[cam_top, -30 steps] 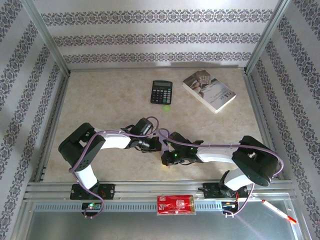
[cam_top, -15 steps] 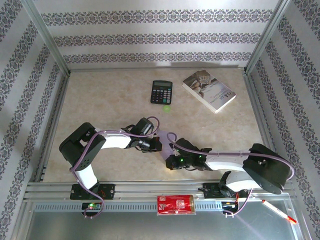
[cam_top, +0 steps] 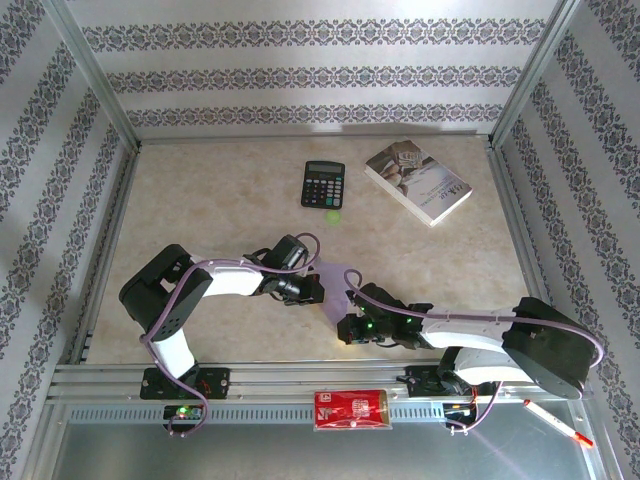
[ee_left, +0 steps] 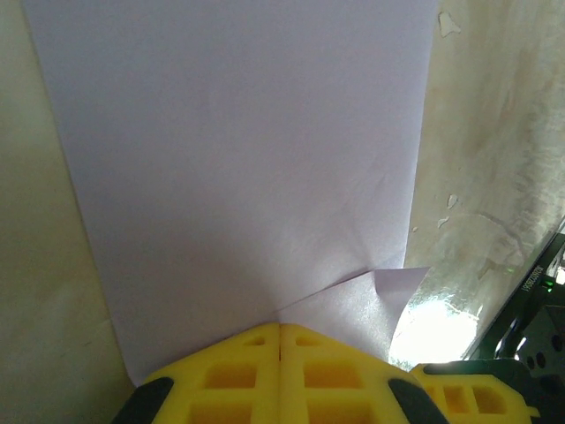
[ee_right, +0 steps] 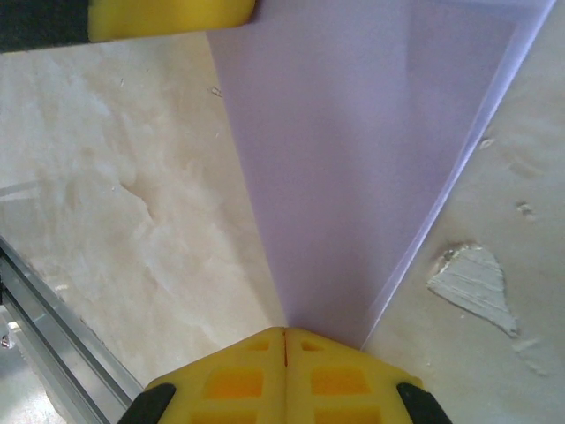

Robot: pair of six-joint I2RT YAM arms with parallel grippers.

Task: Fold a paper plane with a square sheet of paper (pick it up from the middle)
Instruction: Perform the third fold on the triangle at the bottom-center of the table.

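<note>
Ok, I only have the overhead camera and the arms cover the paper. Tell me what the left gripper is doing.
Observer: The left gripper is shut on the near edge of the lilac paper.
Operator: Now the right one.
Observer: The right gripper is shut on the paper too, where it narrows to a point.
Operator: Report any folds.
Observer: A small flap is turned up just beside the left gripper.

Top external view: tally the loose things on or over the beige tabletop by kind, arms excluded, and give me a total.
calculator: 1
book: 1
green disc: 1
lilac sheet of paper: 1
Total: 4
</note>
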